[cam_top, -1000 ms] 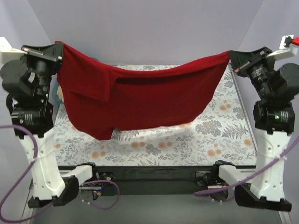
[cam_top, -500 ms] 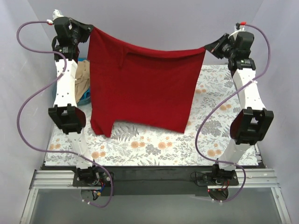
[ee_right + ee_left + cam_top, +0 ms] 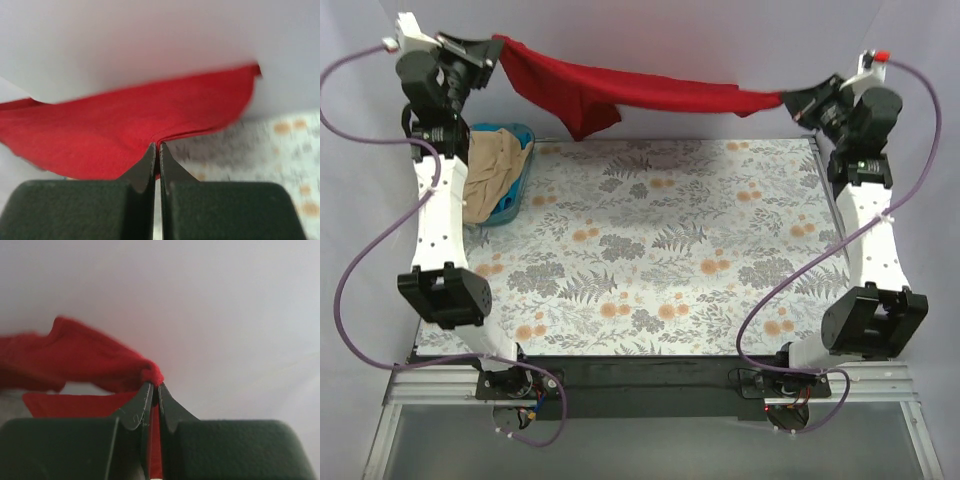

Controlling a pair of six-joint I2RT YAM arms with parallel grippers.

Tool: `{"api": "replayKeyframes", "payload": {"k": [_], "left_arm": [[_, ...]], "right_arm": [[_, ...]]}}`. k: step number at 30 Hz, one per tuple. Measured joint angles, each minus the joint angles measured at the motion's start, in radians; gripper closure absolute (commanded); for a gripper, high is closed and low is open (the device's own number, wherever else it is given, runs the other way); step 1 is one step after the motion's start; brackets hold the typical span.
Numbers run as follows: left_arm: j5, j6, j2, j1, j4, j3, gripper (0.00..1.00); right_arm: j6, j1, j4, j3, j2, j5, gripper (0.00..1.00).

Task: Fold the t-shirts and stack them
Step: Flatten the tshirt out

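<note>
Top external: dark red t-shirt (image 3: pixel 620 88) strung above table's (image 3: pixel 720 300) far edge between left gripper (image 3: pixel 492 47) and right gripper (image 3: pixel 788 100); beige t-shirt (image 3: pixel 492 165) in blue basket (image 3: pixel 512 208), far-left corner.
Left wrist: jaws pinching red cloth, trailing left.
Right wrist: jaws pinching shirt's edge.

Dark red t-shirt (image 3: pixel 650 92): plain soft red cloth, unfolded, drawn out into a long, bunched band.
Pose: strung in the air between the left pincer (image 3: pixel 488 45) and the right pincer (image 3: pixel 790 99), each clamped on one end; the left end sits higher and the middle sags slightly.
Hanging part: a flap droops below the band, nearer the left end.
Place: above the far edge of the counter (image 3: pixel 660 250), apart from it.
Beige t-shirt (image 3: pixel 492 170): plain tan cloth, crumpled, lying in the blue basket (image 3: pixel 523 133) at the counter's far left and spilling over the basket's edge.
</note>
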Motion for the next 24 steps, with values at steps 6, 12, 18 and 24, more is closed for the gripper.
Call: {"api": "replayKeyframes", "payload": {"k": [6,12,18,24], "left_arm": [[0.060,-0.025,-0.260,0.001,0.111,-0.660,1.00],[0.066,-0.049,-0.299,0.001,0.040,-1.226,1.00],[0.060,-0.052,-0.306,0.001,-0.060,-1.430,1.00],[0.005,-0.038,-0.450,0.005,-0.181,-1.473,1.00]], "right_arm": [[0.005,-0.029,0.050,-0.549,-0.096,0.000,0.99],[0.015,-0.077,0.001,-0.954,-0.089,-0.013,0.99],[0.010,-0.138,0.022,-1.096,-0.014,-0.063,0.99],[-0.011,-0.214,0.033,-1.199,-0.111,-0.100,0.99]]}}
